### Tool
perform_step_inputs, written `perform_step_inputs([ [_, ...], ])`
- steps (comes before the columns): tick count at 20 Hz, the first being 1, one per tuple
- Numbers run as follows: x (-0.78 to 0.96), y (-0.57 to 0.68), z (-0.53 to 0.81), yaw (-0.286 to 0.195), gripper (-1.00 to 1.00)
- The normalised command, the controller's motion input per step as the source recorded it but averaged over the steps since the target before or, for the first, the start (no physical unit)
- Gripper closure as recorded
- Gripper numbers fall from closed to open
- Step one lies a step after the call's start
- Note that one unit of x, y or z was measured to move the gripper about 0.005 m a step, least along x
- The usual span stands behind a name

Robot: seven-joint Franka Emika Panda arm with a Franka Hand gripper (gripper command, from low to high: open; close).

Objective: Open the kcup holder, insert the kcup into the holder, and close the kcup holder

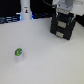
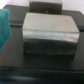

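One kcup with a green top stands on the table, at about eight o'clock in the exterior view. One black kcup holder sits at about two o'clock, and two stacked drawer fronts can be counted on it; one gripper is above it. One white bottle-like thing stands at about eleven o'clock, while the wrist view is too blurred to count anything beyond two dark blocks.
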Motion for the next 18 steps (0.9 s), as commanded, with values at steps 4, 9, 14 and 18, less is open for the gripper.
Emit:
perform_step_inputs([
  [4,-0.36,0.09,-0.38,-0.045,-1.00],
  [9,-0.30,0.04,-0.30,-0.008,-1.00],
  [14,-0.12,0.05,-0.08,-0.026,1.00],
  [18,0.01,0.00,0.00,-0.005,1.00],
])
